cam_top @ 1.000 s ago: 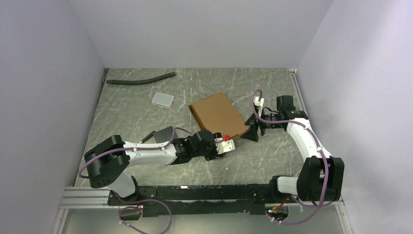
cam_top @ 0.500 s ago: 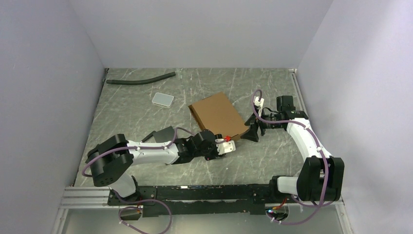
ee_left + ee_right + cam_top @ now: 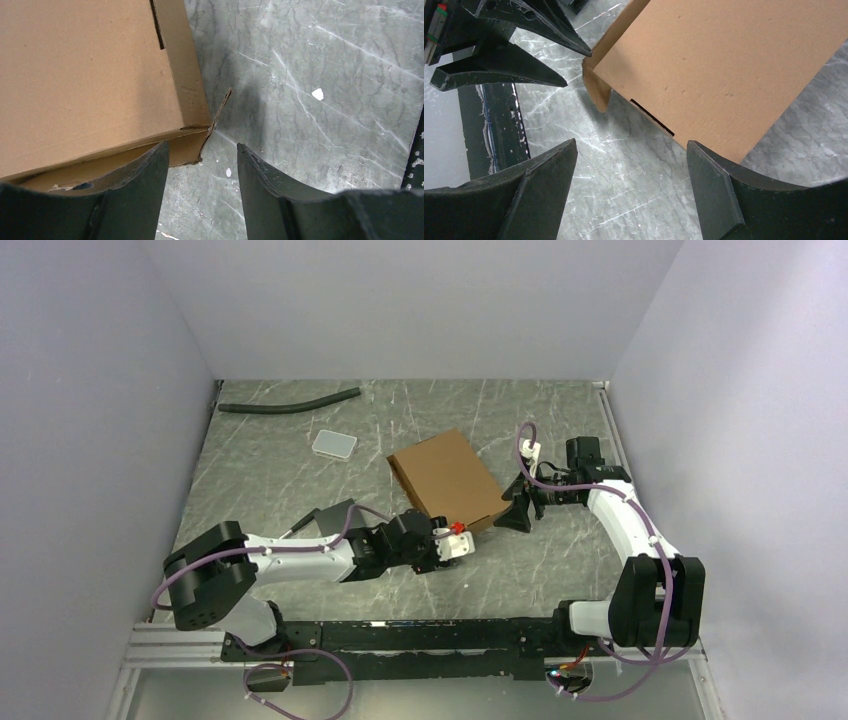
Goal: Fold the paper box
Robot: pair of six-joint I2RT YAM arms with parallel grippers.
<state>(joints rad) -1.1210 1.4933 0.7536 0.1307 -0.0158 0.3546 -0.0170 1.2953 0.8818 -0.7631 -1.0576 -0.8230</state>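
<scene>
The paper box (image 3: 447, 476) is a brown, shallow, closed-looking carton lying askew at the table's middle. In the left wrist view the paper box (image 3: 90, 75) fills the upper left, and a thin flap edge (image 3: 221, 107) sticks out at its near corner. My left gripper (image 3: 201, 149) is open at that corner, its left finger (image 3: 145, 185) lying against the front wall and gripping nothing. From above, the left gripper (image 3: 468, 531) sits at the box's near corner. My right gripper (image 3: 630, 145) stands open over bare table just short of the box's slotted side (image 3: 651, 117), and from above the right gripper (image 3: 512, 517) is at the box's right end.
A black hose (image 3: 290, 402) lies at the back left, with a small pale tray (image 3: 334, 444) in front of it. A black slab (image 3: 335, 515) lies by the left arm. A metal rail (image 3: 400, 635) runs along the near edge. Walls enclose three sides.
The left arm has drawn back slightly leftward, its gripper staying at the box's near corner. The right gripper has stayed in place. The box has not moved.
</scene>
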